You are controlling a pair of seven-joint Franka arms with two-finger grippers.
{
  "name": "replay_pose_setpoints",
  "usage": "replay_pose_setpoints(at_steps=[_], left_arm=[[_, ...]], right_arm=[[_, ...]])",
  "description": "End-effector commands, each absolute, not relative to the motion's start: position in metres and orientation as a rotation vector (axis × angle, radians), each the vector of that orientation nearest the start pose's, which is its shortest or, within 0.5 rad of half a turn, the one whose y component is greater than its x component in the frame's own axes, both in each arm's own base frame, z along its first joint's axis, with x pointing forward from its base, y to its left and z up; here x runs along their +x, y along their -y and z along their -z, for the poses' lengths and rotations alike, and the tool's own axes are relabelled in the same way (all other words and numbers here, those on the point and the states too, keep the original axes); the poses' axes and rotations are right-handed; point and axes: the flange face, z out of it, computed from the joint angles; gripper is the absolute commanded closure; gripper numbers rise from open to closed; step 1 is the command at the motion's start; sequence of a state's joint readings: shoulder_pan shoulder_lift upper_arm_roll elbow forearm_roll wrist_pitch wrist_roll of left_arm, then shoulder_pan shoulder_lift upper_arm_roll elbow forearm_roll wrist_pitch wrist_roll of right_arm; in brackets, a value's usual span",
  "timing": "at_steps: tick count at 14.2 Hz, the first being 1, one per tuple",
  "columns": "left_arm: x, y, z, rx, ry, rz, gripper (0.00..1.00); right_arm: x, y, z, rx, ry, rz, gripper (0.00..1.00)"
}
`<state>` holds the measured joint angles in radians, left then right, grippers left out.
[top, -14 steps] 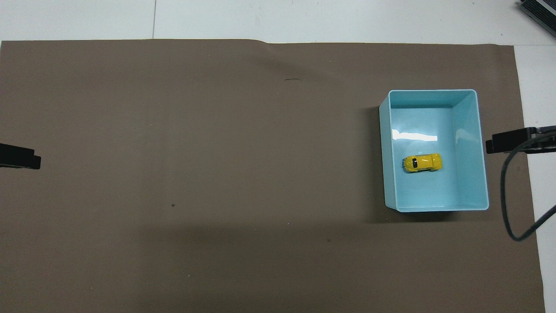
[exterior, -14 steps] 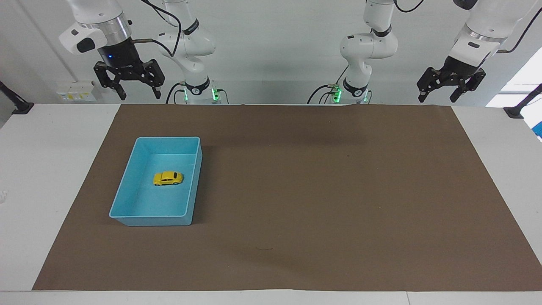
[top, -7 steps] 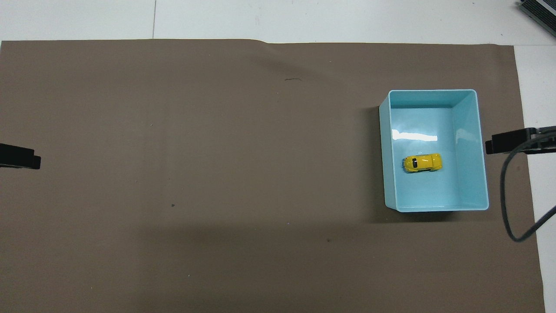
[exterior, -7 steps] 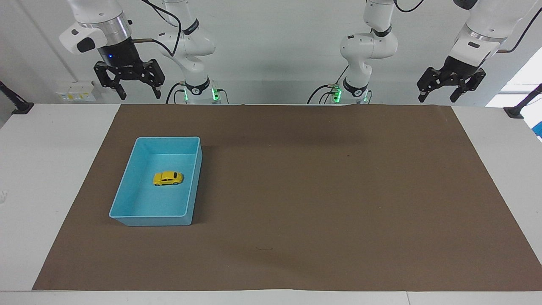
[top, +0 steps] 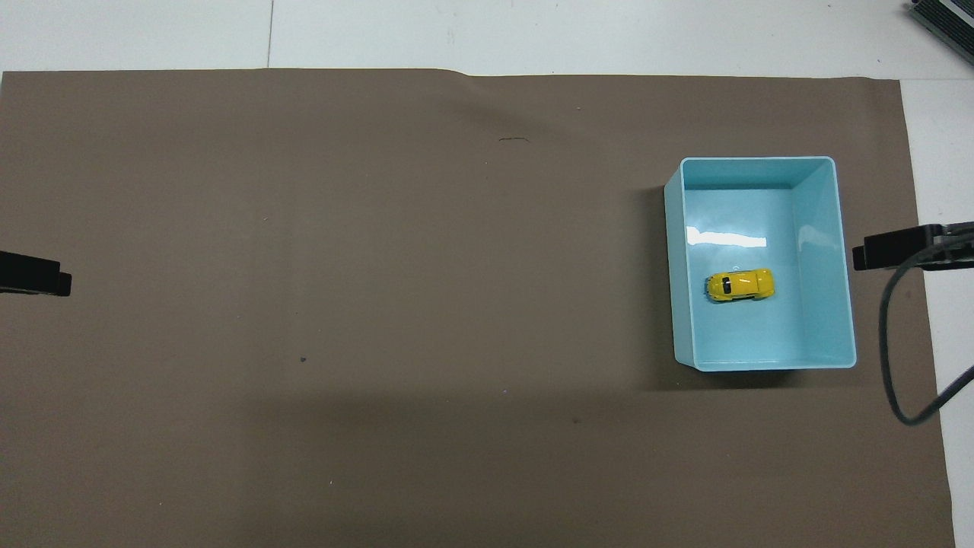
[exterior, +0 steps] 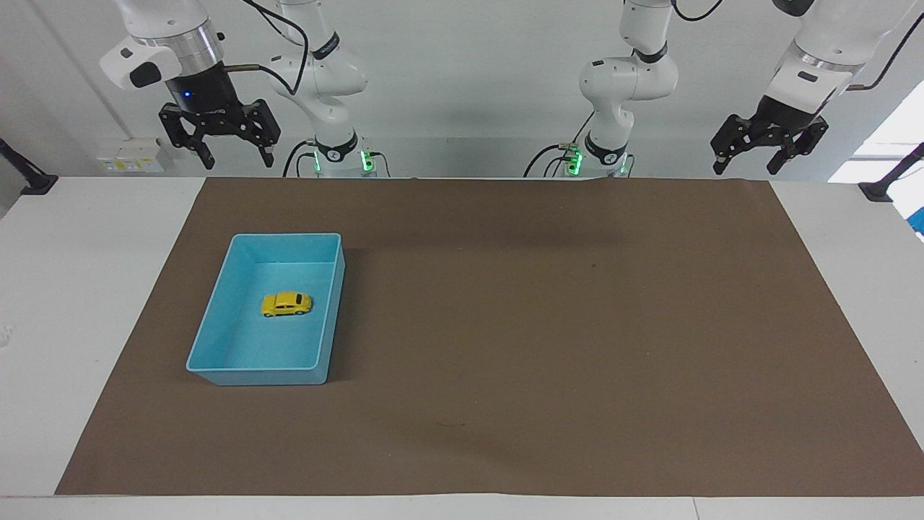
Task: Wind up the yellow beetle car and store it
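Left gripper point(exterior: 746, 165) and right gripper point(exterior: 237, 158) raised at table's robot edge, jaws wide, empty. Yellow beetle car point(exterior: 286, 304) inside blue tray point(exterior: 216, 318); brown mat point(exterior: 563, 325) bare elsewhere.

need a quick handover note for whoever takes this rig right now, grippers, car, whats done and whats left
Right gripper: open, empty, raised near its base at its own end of the table.
Left gripper: open, empty, raised at its own end; both arms wait.
Yellow beetle car: on its wheels inside the blue tray, on the brown mat, toward the right arm's end.
Done: car lies in the tray. Winding cannot be told.
Left: nothing visible.
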<state>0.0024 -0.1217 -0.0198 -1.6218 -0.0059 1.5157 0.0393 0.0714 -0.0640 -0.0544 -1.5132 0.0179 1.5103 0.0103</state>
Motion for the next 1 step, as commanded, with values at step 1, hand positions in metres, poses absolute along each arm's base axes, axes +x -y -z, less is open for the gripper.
replay_pose_setpoints(at_steps=[1], left_arm=[[0.5047, 0.0106, -0.6669, -3.155, -0.074, 0.019, 0.00]], right_arm=[[0.5223, -0.0089, -0.6842, -3.110, -0.008, 0.080, 0.00]])
